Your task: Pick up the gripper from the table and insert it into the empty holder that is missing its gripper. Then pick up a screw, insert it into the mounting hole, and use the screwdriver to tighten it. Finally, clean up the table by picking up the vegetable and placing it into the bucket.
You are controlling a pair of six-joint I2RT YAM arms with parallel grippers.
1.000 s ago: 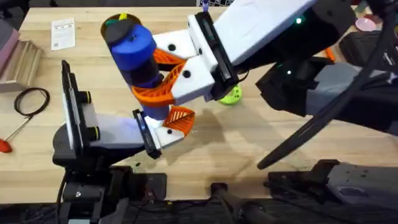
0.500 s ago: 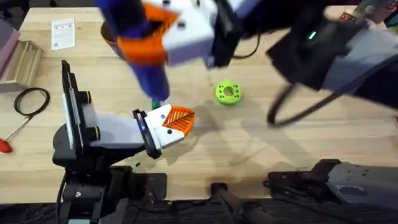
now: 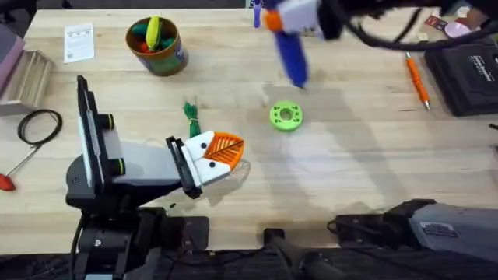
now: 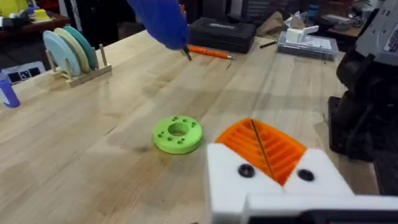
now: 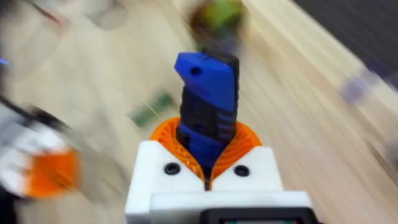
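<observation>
Right tool (image 5: 208, 177) clenched on the screwdriver (image 5: 208, 109), raised above the bench (image 3: 350, 155). Left tool (image 3: 222, 149) pressed closed, empty; vegetable (image 3: 191, 118) just beside it

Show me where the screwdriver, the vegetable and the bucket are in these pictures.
screwdriver (image 3: 292, 54): overhead view, on the blue body.
vegetable (image 3: 191, 119): overhead view, on the middle of the small green piece.
bucket (image 3: 168, 61): overhead view, on the outer side wall.
</observation>
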